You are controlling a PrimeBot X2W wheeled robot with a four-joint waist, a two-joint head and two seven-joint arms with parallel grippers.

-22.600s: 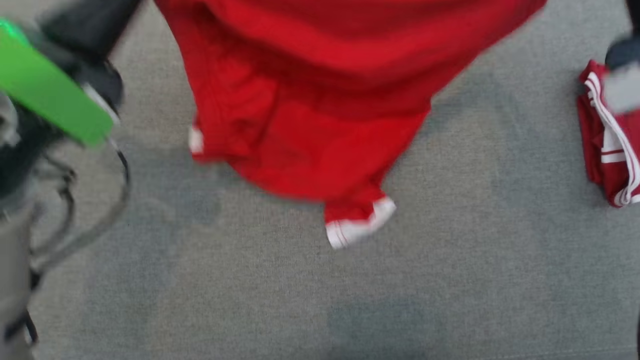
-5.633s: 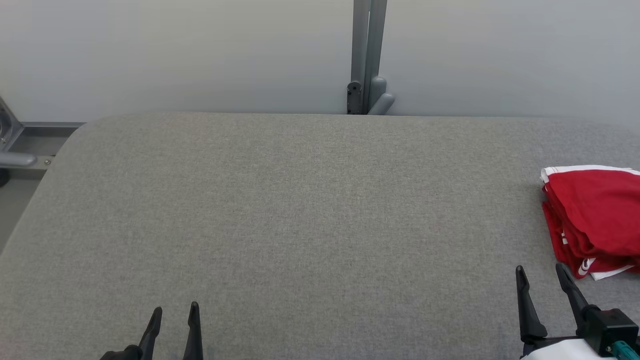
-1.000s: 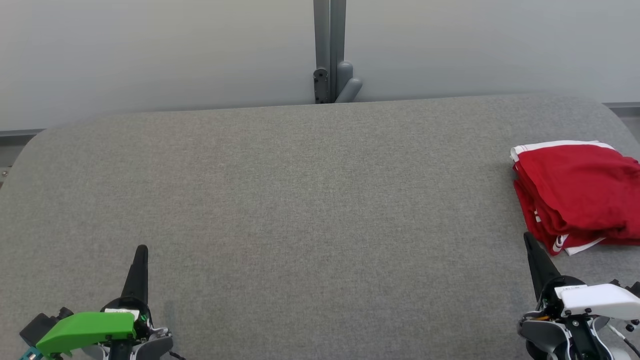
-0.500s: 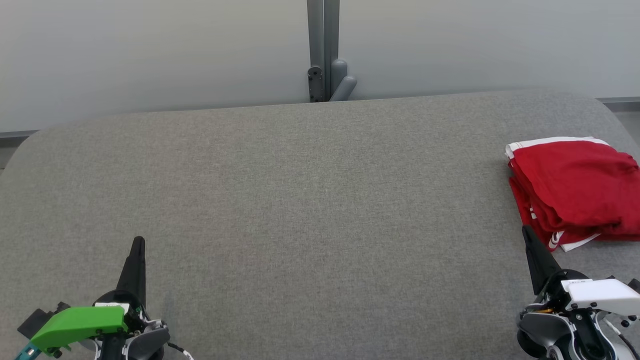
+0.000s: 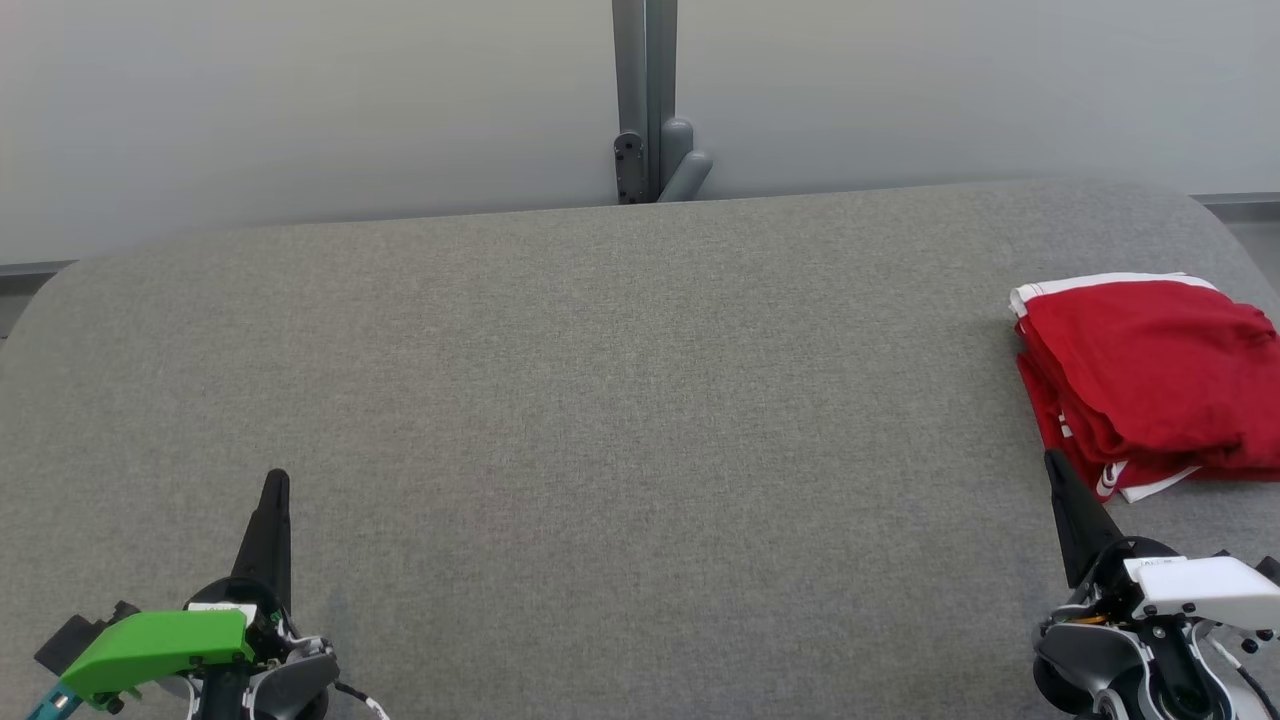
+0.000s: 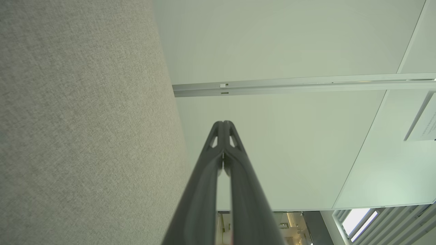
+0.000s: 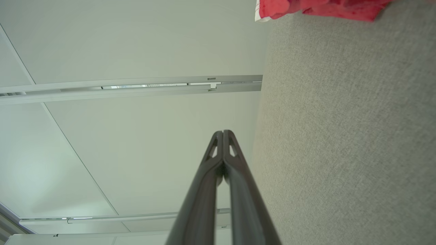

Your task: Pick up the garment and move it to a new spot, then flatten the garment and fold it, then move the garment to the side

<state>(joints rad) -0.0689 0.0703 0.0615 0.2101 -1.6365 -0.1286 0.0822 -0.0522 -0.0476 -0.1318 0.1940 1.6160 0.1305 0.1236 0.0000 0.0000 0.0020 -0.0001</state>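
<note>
By the right-hand table (image 5: 560,400) edge, garment (image 5: 1140,360) near right tool (image 5: 1052,465).

My folded red cloth garment (image 5: 1150,370), white-edged, shows at the right on the plain heathered grey fabric tabletop (image 5: 620,400). Near left, my black-fingered left gripper (image 5: 276,484) wears a bright green cover (image 5: 150,645); near right, my right gripper (image 5: 1052,464) a white cover (image 5: 1200,580).

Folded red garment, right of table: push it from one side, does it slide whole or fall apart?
Probably floppy: the garment shows loose, uneven layers, so a push would likely bunch the near edge. The table has a textured fabric cover, which probably adds drag. Pinched by one layer, it would likely unfold.
</note>
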